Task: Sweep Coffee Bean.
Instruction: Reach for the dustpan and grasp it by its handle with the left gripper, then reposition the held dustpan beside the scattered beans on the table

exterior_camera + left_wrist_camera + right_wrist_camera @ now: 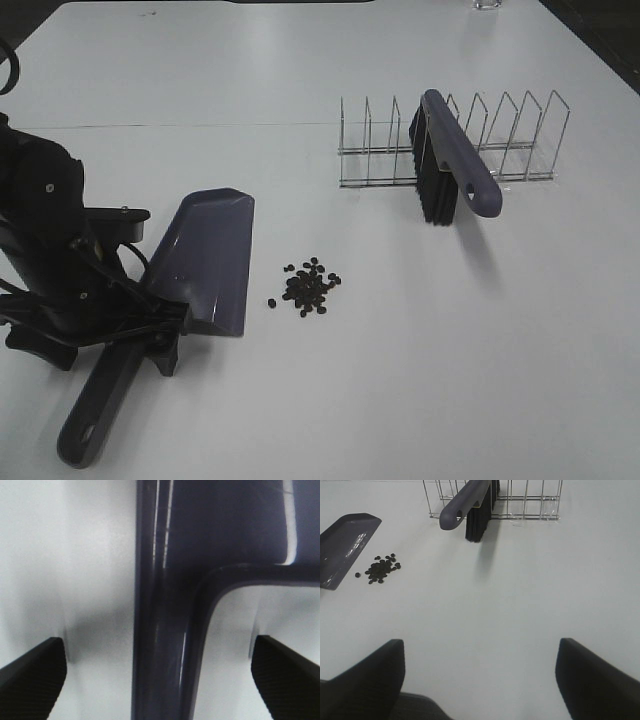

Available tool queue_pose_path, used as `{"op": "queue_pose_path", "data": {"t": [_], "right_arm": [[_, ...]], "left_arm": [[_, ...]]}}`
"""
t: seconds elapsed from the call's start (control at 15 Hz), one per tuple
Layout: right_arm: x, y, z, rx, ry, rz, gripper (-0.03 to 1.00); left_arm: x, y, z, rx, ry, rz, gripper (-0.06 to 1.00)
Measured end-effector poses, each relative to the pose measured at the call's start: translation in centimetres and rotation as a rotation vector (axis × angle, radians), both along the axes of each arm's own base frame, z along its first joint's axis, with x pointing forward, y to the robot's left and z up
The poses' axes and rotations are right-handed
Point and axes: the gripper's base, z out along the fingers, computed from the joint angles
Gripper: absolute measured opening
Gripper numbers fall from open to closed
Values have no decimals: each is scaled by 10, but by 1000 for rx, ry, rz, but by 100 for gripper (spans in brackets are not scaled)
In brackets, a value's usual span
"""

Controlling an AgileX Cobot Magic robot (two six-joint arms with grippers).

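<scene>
The left gripper, jaws apart astride the handle of the dustpan, should clamp squarely, keeping it flat beside the coffee beans.

The dustpan is smooth purple-grey plastic, glossy enough to catch streaks of light, and the brush has the same plastic above dull black bristles. The rack is thin bright metal wire, the table smooth, white and matt. The pads on the left gripper are black with a fine rough grain.
</scene>
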Motion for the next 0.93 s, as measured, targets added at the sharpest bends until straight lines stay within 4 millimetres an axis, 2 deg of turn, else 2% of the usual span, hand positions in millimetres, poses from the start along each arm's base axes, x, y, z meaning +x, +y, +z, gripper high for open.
{"op": "queue_pose_path", "data": {"t": [0.07,0.13,0.33,0.4,0.93], "right_arm": [[0,0,0,0,0,0,73],[0,0,0,0,0,0,73],[0,0,0,0,0,0,73],[0,0,0,0,0,0,73],[0,0,0,0,0,-1,73]], "left_arm": [[0,0,0,0,-1,0,85],[0,0,0,0,-1,0,77],[0,0,0,-1,-2,0,41],[1,0,0,0,-2,-4,33],[3,-1,-2,8,3,-7,33]]}}
